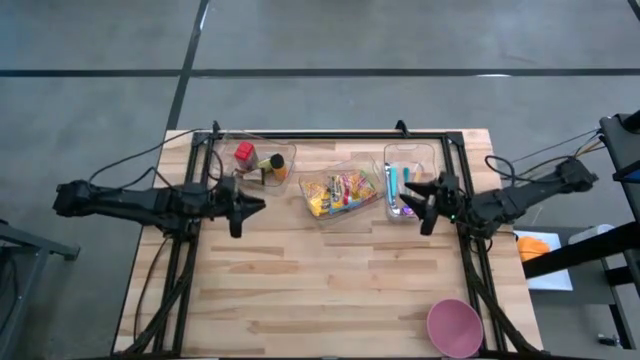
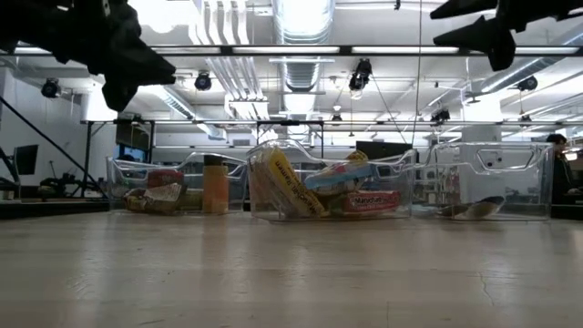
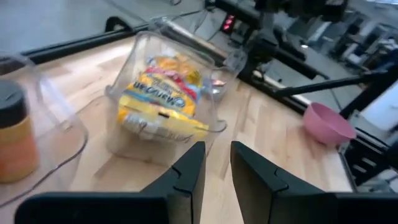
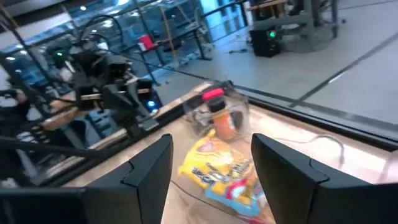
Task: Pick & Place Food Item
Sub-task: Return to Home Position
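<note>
Nearest of all, the pink bowl sat at the near right corner of the table, well apart from both arms and unlikely to trouble either. Farther in, both arms hung high above the tabletop, as the low view showed. The left gripper hovered just to the near side of the left bin, its fingers drawn almost together on nothing. The right gripper hovered at the near right edge of the right bin, fingers about half open and empty. The likeliest slip, in my judgement, lay there: if the right arm sank while pulling back to the right, a finger could catch that bin's thin rim and drag or tip it, scattering the spoons inside. The left arm ran a like risk with the left bin, where an orange bottle and a red-capped jar stood. The food itself was out of both grasps: the noodle packs lay heaped in the middle bin, between the two grippers and slightly farther back, below their height, touching neither.
</note>
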Controlling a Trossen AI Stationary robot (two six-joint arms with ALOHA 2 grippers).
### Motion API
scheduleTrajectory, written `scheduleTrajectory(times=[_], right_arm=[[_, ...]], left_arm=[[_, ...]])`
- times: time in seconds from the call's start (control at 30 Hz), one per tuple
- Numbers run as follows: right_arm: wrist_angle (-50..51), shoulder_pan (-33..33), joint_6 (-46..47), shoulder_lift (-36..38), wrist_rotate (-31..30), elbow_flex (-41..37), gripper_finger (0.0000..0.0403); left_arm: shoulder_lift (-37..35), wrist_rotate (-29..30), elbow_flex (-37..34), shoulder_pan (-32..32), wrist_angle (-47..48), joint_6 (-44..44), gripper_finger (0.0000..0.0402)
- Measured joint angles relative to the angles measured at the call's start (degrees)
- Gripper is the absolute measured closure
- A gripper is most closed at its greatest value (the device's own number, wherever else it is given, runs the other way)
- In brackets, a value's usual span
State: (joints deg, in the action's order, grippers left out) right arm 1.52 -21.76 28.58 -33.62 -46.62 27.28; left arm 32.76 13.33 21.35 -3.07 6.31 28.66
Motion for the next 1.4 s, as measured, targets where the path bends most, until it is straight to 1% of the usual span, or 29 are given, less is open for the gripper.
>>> scheduleTrajectory(times=[0.07,0.13,0.17,0.27,0.3,0.4,0.5,0.67,0.77,0.87,1.0,1.07,1.27,1.4], right_arm=[[0.02,-2.10,0.01,0.14,-1.30,-0.96,0.0187],[-0.09,-3.65,3.43,0.14,-1.12,-2.09,0.0187],[-0.10,-4.30,5.00,0.13,-0.15,-2.76,0.0187],[-2.51,-5.14,7.46,0.65,5.29,-5.06,0.0187],[-5.32,-5.16,7.30,0.87,6.43,-6.20,0.0187],[-15.94,-4.95,2.80,1.96,9.14,-10.43,0.0187],[-22.04,-4.44,-0.03,3.44,9.76,-14.65,0.0187],[-23.13,-3.37,-0.99,7.49,13.91,-18.85,0.0187],[-22.99,-3.00,-2.68,10.38,14.44,-20.80,0.0187],[-22.85,-2.27,-3.55,13.78,16.10,-23.26,0.0187],[-22.73,-0.61,-3.49,18.41,18.36,-26.54,0.0187],[-20.61,0.12,-3.28,19.97,18.70,-26.81,0.0187],[-16.99,3.07,-2.87,21.90,18.65,-26.81,0.0187],[-16.77,3.59,-2.62,22.00,20.15,-26.81,0.0187]], left_arm=[[-0.05,-1.00,-1.54,0.00,-3.16,-1.77,0.0316],[-0.03,-1.68,-3.13,0.00,-6.98,-4.77,0.0316],[-0.03,-2.07,-3.80,0.00,-8.92,-6.11,0.0316],[-0.05,-2.22,-5.59,0.00,-13.13,-9.40,0.0316],[-0.05,-2.22,-6.08,0.00,-13.52,-9.83,0.0316],[-0.05,-2.22,-6.81,0.00,-13.57,-10.44,0.0316],[-0.04,-2.22,-6.81,0.01,-12.95,-11.57,0.0316],[-0.03,-2.23,-6.81,0.39,-12.58,-12.18,0.0316],[0.05,-2.30,-6.82,1.40,-10.82,-11.10,0.0316],[-0.03,-2.43,-8.24,2.51,-10.30,-8.69,0.0316],[-0.33,-2.48,-10.73,2.58,-11.85,-6.61,0.0316],[-0.97,-2.63,-11.39,2.58,-12.24,-6.20,0.0316],[-5.16,-2.65,-13.76,2.58,-11.60,-6.13,0.0316],[-9.47,-2.61,-14.66,2.58,-8.26,-6.02,0.0316]])
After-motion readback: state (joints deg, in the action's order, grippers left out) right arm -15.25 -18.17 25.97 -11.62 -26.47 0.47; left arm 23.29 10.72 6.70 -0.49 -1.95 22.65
